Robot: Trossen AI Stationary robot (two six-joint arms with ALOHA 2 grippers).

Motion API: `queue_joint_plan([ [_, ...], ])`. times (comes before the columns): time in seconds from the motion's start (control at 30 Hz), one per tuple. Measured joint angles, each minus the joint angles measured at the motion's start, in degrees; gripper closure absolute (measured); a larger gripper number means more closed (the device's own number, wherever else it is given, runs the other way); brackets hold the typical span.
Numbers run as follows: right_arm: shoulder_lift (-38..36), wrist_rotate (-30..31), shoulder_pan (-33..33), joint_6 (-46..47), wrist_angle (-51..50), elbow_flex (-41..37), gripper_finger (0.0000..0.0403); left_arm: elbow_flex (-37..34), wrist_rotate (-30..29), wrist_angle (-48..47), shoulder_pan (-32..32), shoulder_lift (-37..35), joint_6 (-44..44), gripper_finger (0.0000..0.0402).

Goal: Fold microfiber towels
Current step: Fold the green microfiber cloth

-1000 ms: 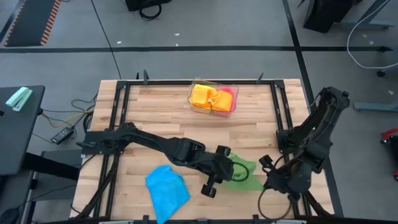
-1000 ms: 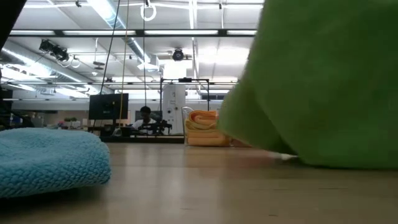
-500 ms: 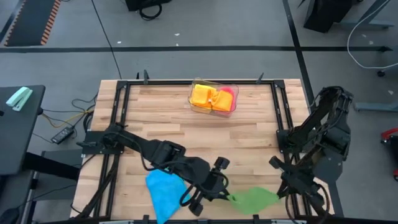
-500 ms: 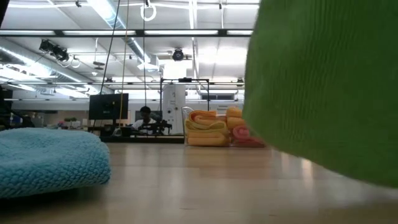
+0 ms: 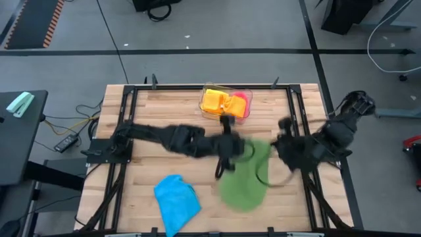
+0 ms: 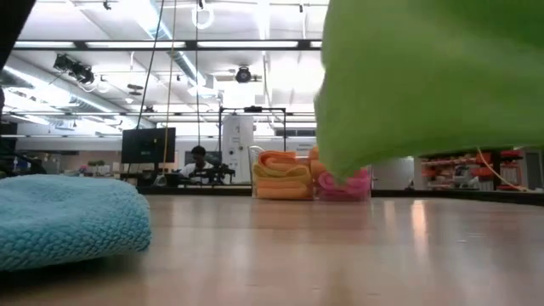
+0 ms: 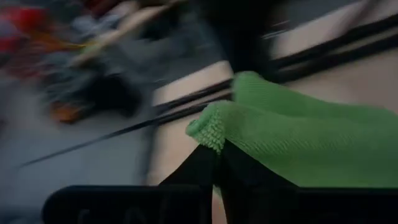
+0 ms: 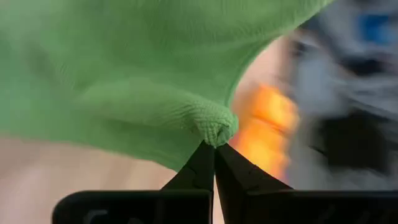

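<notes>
The green towel (image 5: 245, 176) hangs limp and stretched above the table, near the clear tray (image 5: 226, 104). Left gripper (image 7: 219, 149) and right gripper (image 8: 214, 147) each pinch a corner tightly.

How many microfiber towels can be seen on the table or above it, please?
5, perhaps more hidden: green towel held up by both grippers; blue towel lying at the near edge; yellow, orange and pink towels in the clear tray.
</notes>
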Motion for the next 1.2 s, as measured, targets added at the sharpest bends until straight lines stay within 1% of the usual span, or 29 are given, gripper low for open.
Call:
queue_joint_plan([
  [0.1, -0.8, 13.2, -5.2, -4.2, -1.3, 0.0, 0.0392, 0.0, -8.0, 3.2, 2.8, -0.6, 5.3, 0.0384],
  [0.17, -1.3, 23.3, -7.9, -7.1, -1.0, 0.0, 0.0392, 0.0, -12.2, 5.2, 3.4, -1.2, 9.3, 0.0392],
  [0.23, -1.6, 31.1, -9.5, -8.7, -0.5, 0.0, 0.0392, 0.0, -15.7, 9.5, 3.5, -1.9, 12.7, 0.0393],
  [0.3, -1.6, 33.4, -10.4, -9.9, 0.1, 0.0, 0.0392, 0.0, -18.2, 12.5, 2.7, -2.5, 15.4, 0.0387],
  [0.33, -1.6, 32.7, -10.4, -9.9, 0.1, 0.0, 0.0392, 0.1, -18.4, 13.7, 2.1, -2.6, 16.4, 0.0382],
  [0.4, -1.5, 27.7, -9.8, -8.4, 0.1, 0.0, 0.0392, 0.1, -18.4, 12.9, 0.3, -3.0, 16.8, 0.0375],
  [0.47, -1.4, 18.4, -9.4, -5.7, 0.1, 0.0, 0.0392, 0.1, -17.6, 10.3, -1.7, -3.1, 14.4, 0.0375],
  [0.5, -1.3, 13.1, -9.4, -3.7, 0.2, 0.0, 0.0392, 0.1, -16.9, 7.7, -2.6, -3.1, 12.1, 0.0377],
  [0.57, -1.0, 2.7, -9.1, 0.9, 0.3, -0.2, 0.0392, 0.1, -13.7, 1.3, -4.2, -2.9, 5.3, 0.0386],
  [0.63, -0.6, -5.3, -8.5, 4.7, 1.2, -1.4, 0.0392, 0.1, -9.5, -4.5, -5.0, -2.3, -2.5, 0.0392],
  [0.7, -0.4, -10.9, -7.0, 6.5, 3.4, -3.8, 0.0392, 0.0, -6.6, -9.3, -5.8, -1.1, -9.7, 0.0393],
  [0.83, -0.2, -17.6, -4.0, 6.5, 11.9, -10.2, 0.0392, 0.0, -3.5, -15.5, -7.3, 2.6, -17.7, 0.0377],
  [0.97, -0.2, -19.2, -1.3, 6.9, 20.3, -15.4, 0.0392, 0.0, 0.2, -18.5, -8.9, 6.9, -21.5, 0.0365],
  [1.1, -0.2, -21.6, 1.2, 7.4, 28.1, -19.6, 0.0392, 0.0, 1.4, -18.2, -10.5, 10.4, -22.9, 0.0374],
  [1.2, -0.2, -24.6, 3.0, 8.5, 33.0, -22.7, 0.0392, 0.0, 4.1, -17.5, -11.4, 12.1, -23.3, 0.0387],
])
